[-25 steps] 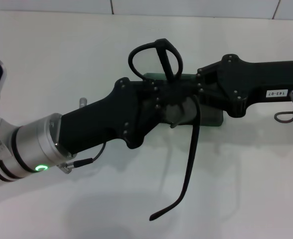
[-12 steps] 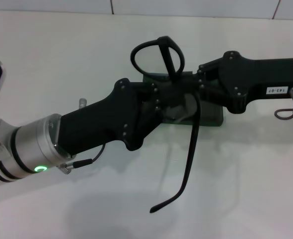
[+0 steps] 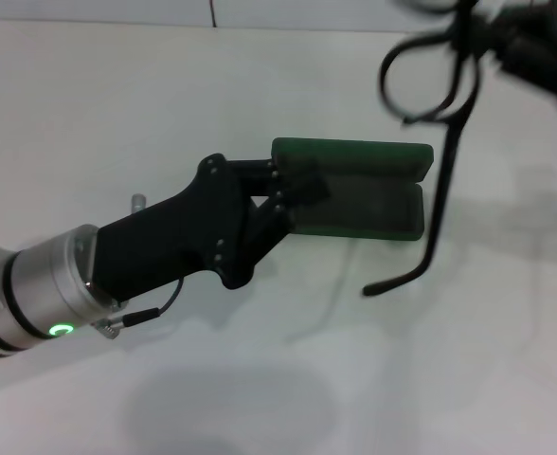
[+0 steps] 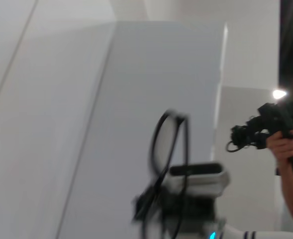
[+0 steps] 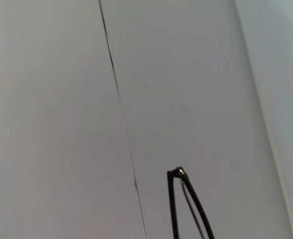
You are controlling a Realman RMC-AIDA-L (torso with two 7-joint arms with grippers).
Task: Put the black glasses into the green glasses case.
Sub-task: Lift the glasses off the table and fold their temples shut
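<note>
Glasses lifted clear, case lying open

The right gripper (image 3: 506, 38) clenches the black glasses (image 3: 430, 85), now raised far right of the green glasses case (image 3: 373, 190). The left gripper (image 3: 293, 194) is closed above the case's left end; lowering them in remains.

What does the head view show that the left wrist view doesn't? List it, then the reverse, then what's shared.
Only the head view: the dark green hard-shell glasses case lying open on the white table, with the left gripper above its end. Only the left wrist view: a person's hand holding a black camera in the background. Both: the thin black-framed glasses, lifted off the table.
</note>
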